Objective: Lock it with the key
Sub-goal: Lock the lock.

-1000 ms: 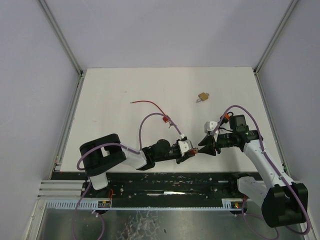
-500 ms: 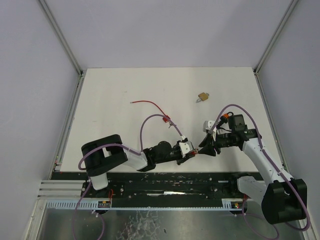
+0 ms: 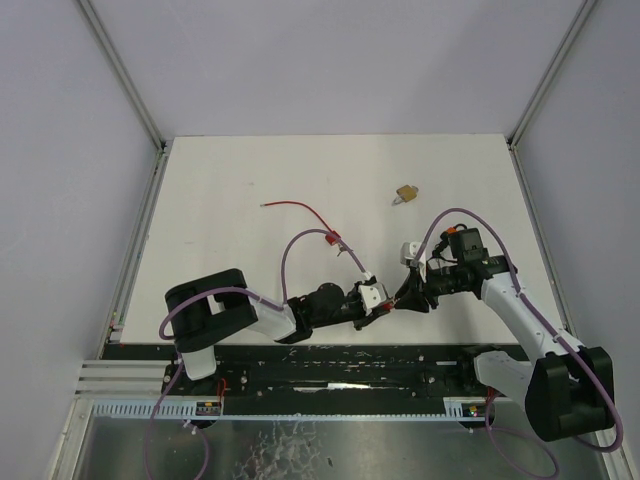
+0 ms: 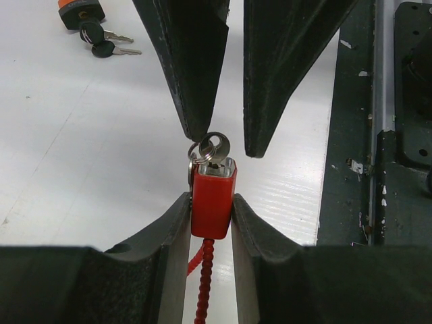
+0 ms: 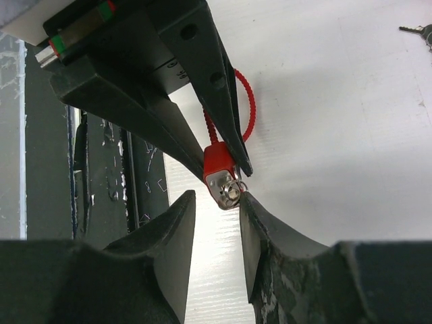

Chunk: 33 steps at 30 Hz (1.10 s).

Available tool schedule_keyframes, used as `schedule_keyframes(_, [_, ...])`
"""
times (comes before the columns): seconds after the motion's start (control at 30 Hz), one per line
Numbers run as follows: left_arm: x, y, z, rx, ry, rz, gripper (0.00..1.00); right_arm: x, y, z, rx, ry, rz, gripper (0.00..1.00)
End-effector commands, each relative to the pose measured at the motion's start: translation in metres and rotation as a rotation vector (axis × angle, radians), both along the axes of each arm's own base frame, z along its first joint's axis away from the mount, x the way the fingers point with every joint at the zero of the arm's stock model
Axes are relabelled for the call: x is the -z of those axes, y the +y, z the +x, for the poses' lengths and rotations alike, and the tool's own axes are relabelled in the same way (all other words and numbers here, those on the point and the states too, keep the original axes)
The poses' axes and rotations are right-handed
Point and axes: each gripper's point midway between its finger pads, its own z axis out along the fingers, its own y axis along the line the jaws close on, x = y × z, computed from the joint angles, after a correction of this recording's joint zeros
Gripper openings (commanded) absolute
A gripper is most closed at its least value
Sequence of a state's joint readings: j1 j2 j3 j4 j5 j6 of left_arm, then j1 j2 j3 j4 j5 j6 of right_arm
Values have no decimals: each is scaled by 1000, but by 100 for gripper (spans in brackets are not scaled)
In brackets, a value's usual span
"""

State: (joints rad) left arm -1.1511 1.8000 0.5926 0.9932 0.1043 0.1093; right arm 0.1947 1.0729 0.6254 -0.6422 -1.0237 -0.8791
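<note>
The padlock (image 4: 213, 199) is a small red block with a silvery keyed face (the only bare metal on it). In the left wrist view it stands upright, keyed face toward 12 o'clock, pinched on 2 opposite sides by the left gripper (image 4: 211, 202). A ribbed red cable (image 4: 202, 297) leaves its base toward 6 o'clock. The key (image 4: 217, 145), silvery with 1 round hole in its head, sits in the keyway on a thin ring (image 4: 192, 162). The right gripper (image 4: 226, 143) has its tips parted at 9 and 3 o'clock of the key's head.
</note>
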Motion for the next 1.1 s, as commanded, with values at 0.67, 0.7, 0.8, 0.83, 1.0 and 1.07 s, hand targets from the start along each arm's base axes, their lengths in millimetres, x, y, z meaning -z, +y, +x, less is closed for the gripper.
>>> schedule_keyframes(0.67, [-9, -1, -15, 112, 1, 6, 0, -25, -2, -21, -389, -664, 39, 94])
schedule_keyframes(0.7, [-9, -1, -15, 115, 3, 7, 0, -22, -3, -21, -390, -667, 34, 92])
schedule_keyframes(0.8, [-8, -1, -17, 122, 7, 10, 0, -17, -4, -18, -389, -664, 17, 81])
schedule_keyframes(0.83, [-8, -1, -16, 122, 7, 9, 0, -16, -5, -17, -389, -665, 12, 76])
schedule_keyframes(1.0, [-11, -3, -17, 132, 13, 0, 0, -9, -5, -15, -389, -676, 11, 56])
schedule_keyframes(1.07, [-11, -3, -18, 133, 16, 0, 0, -6, -5, -16, -393, -678, 7, 52])
